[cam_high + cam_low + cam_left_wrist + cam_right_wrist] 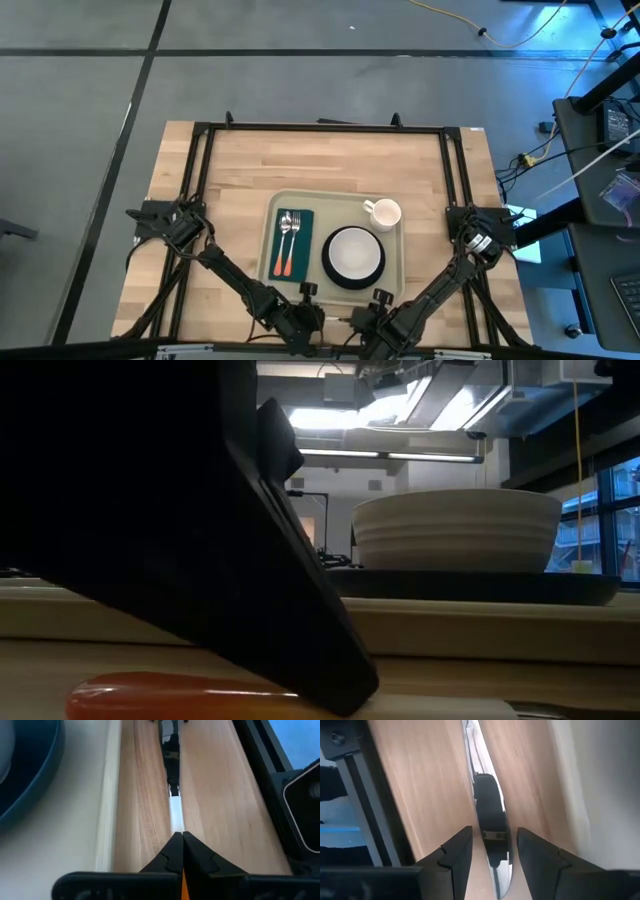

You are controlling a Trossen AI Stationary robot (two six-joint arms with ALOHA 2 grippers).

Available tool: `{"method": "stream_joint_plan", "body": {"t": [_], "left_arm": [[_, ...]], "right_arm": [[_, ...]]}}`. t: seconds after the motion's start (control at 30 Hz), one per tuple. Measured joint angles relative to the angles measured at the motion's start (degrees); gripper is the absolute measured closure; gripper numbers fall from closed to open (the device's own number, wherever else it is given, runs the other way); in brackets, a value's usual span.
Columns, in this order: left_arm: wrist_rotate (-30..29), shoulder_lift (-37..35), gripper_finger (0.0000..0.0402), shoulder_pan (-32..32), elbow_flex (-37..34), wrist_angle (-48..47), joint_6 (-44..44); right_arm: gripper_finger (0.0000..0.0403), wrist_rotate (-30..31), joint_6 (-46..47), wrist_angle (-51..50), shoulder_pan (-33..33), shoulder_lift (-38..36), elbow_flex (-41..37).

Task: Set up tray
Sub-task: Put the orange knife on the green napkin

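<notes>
The beige tray (392, 280) sat mid-table. Just near of it, the left gripper (178, 836) had its jaws pressed together and the right gripper (494, 849) had jaws spread; a centred, level approach looked wise.

left gripper (179, 851) jaws closed, tray (60, 845) beside

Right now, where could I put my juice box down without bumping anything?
Bare wood lies behind the tray, and at both sides out to the black frame. The tray is full: napkin with cutlery, bowl, mug. The near edge is crowded by both grippers.
</notes>
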Motion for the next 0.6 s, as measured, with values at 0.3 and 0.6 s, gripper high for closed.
{"method": "stream_joint_plan", "body": {"t": [0.3, 0.6], "left_arm": [[1.14, -0.02, 0.04, -0.13, 0.0, 0.01, 0.45], [5.84, -0.15, 0.0333, 0.99, 0.0, 0.36, -0.27]], "right_arm": [[0.0245, 0.24, -4.9, -1.11, -0.01, -0.11, 0.46], [0.0245, 0.53, -10.94, -4.52, 0.0, -0.2, 5.99]]}}
